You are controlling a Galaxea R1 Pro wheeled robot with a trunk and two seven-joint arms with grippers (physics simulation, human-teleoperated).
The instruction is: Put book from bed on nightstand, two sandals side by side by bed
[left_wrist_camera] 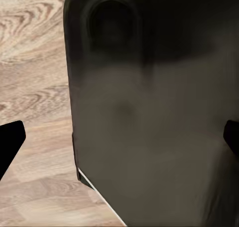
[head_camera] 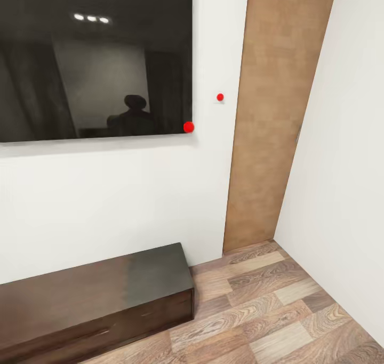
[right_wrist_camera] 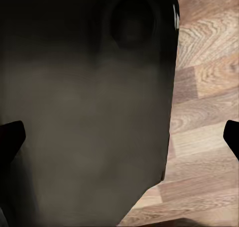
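The book, the bed, the nightstands and the two sandals are out of view. In the left wrist view my left gripper [left_wrist_camera: 119,139] is open, its dark fingertips [left_wrist_camera: 10,143] spread to the frame's edges with nothing held; behind it are a dark rounded part of my own body [left_wrist_camera: 149,112] and the wood-plank floor [left_wrist_camera: 35,47]. My right gripper [right_wrist_camera: 120,137] is open too, fingertips [right_wrist_camera: 10,137] wide apart, over the same dark body [right_wrist_camera: 89,112] and plank floor [right_wrist_camera: 204,87].
The head view faces a white wall with a large dark screen [head_camera: 96,60]. Below it stands a long dark low cabinet [head_camera: 96,300]. A brown wooden door [head_camera: 277,113] fills the corner, with another white wall [head_camera: 346,166] to the right. Plank floor [head_camera: 277,310] lies open ahead on the right.
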